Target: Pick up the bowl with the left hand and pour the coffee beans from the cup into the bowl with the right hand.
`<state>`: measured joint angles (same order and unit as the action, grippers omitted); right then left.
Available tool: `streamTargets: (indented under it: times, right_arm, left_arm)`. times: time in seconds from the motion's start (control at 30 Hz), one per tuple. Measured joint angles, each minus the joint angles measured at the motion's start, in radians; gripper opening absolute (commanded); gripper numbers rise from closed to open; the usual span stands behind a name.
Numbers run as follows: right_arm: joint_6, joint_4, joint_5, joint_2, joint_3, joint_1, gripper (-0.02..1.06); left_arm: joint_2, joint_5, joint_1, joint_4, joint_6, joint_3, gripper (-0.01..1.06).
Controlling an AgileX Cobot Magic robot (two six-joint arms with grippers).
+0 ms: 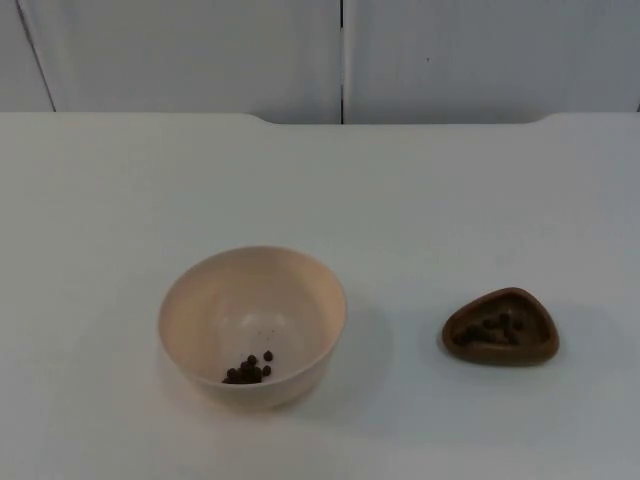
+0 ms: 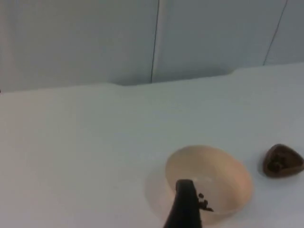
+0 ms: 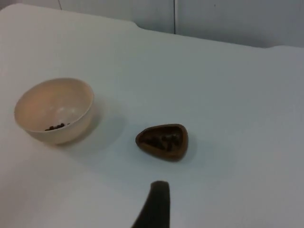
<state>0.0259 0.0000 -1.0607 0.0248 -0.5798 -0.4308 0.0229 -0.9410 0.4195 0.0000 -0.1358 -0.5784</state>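
Top view, bowl (image 1: pixel 252 325) (beans inside), brown cup (image 1: pixel 501 327) apart.

Lab-type setup: bare white table (image 1: pixel 420 190), grey partition wall (image 1: pixel 200 55).

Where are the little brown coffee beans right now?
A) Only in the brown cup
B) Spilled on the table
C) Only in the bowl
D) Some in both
D: a few beans lie inside the cream bowl, and more sit in the brown cup beside it.
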Motion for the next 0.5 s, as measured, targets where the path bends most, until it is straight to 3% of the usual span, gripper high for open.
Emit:
streamTargets:
  times: [0.2, 0.5]
  right_arm:
    - [-0.034, 0.000, -0.053, -0.021, 0.020, 0.000, 0.76]
    - [-0.065, 0.000, -0.035, -0.021, 0.057, 0.000, 0.76]
  left_arm:
    - [-0.018, -0.093, 0.000, 0.014, 0.000, 0.018, 0.64]
    - [-0.018, -0.131, 0.000, 0.022, 0.066, 0.076, 0.64]
